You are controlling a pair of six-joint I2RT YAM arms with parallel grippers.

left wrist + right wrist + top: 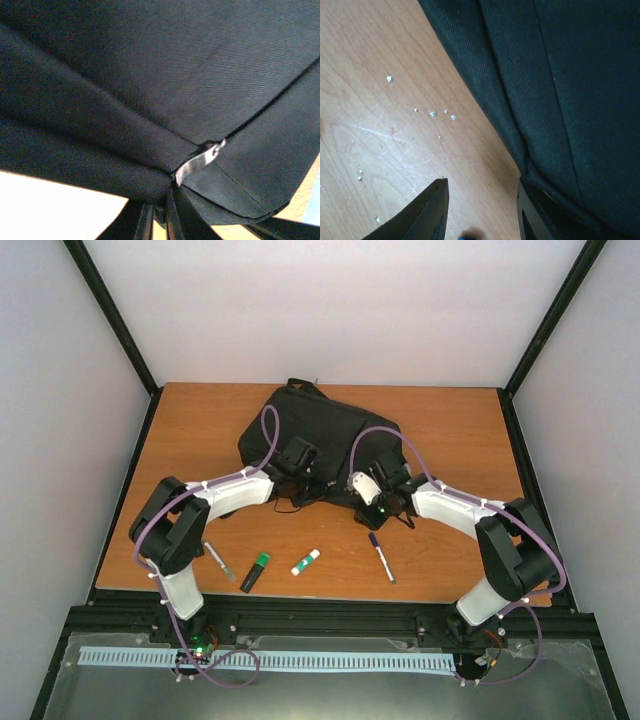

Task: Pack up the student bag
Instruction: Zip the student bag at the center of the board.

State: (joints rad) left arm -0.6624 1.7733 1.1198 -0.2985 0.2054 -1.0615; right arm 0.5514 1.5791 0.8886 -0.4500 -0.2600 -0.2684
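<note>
The student bag (pixel 322 422) lies flat at the far middle of the wooden table (pixel 195 445), its black fabric slightly rumpled. Both arms reach in to its near edge. The left gripper (pixel 304 466) is pressed close to the bag's near-left side, right by a small metal zip pull (pixel 200 160). Its jaws are shut, but from where I stand I can't tell whether they have hold of anything. The right gripper (pixel 481 183) is at the near-right edge with its fingers spread and bare wood between them, one finger (pixel 534 215) tucked against the fabric, holding nothing. On the near part of the table lie a pen (pixel 215 562), a green highlighter (pixel 256 571), a glue stick (pixel 306 561) and a marker (pixel 381 556), all apart from the bag.
</note>
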